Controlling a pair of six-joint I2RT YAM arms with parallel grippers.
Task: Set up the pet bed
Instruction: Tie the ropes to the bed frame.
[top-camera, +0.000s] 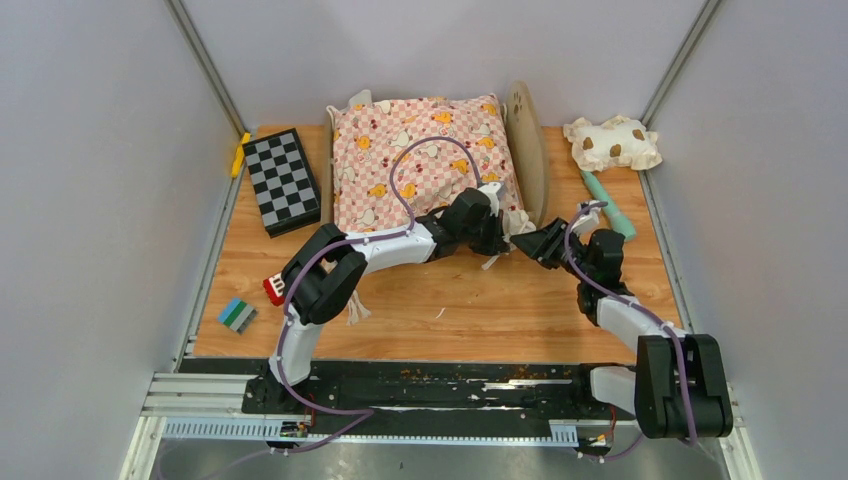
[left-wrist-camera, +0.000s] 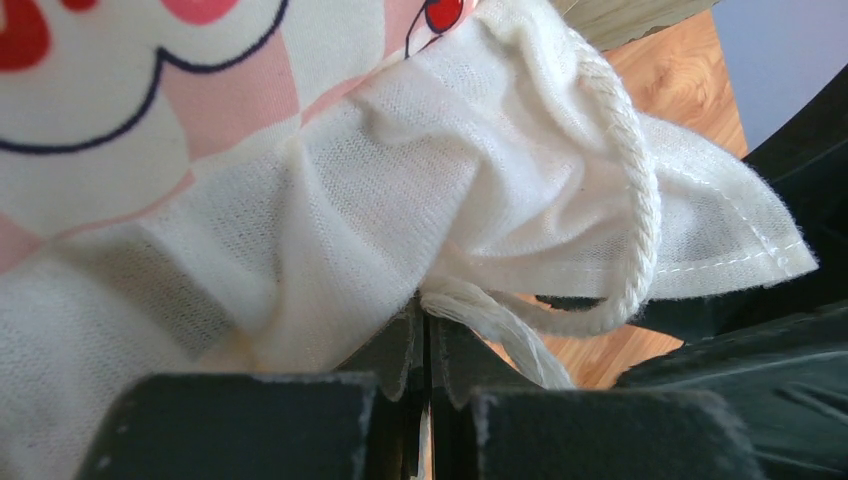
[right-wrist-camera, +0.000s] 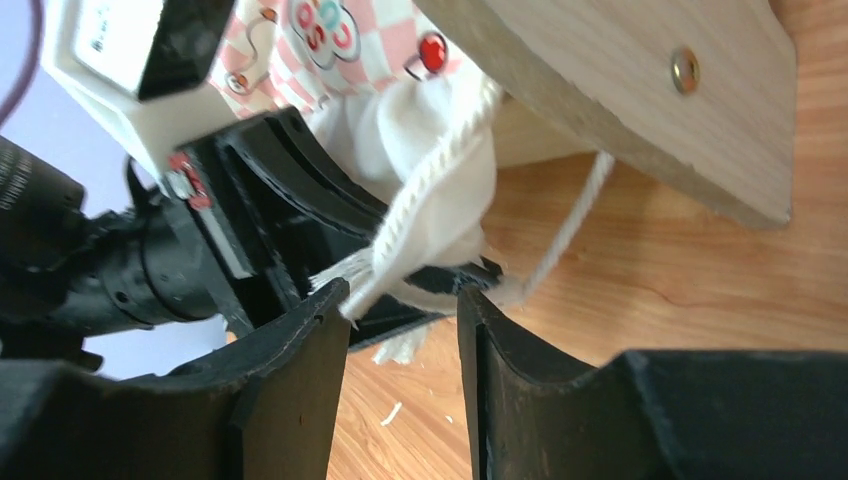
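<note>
The pet bed stands at the back of the table, its wooden headboard on the right, and its light wood frame fills the top of the right wrist view. A pink checkered cushion covers it. My left gripper is at the cushion's near right corner, and in its wrist view it is shut on the white ruffle and the frayed end of a cord. My right gripper faces it from the right. It stands open, with the white cord at its fingertips.
A black-and-grey checkered box and a yellow piece lie at the back left. A red toy and a blue-green block sit near the left arm. A cream spotted pillow and a teal stick lie at the back right.
</note>
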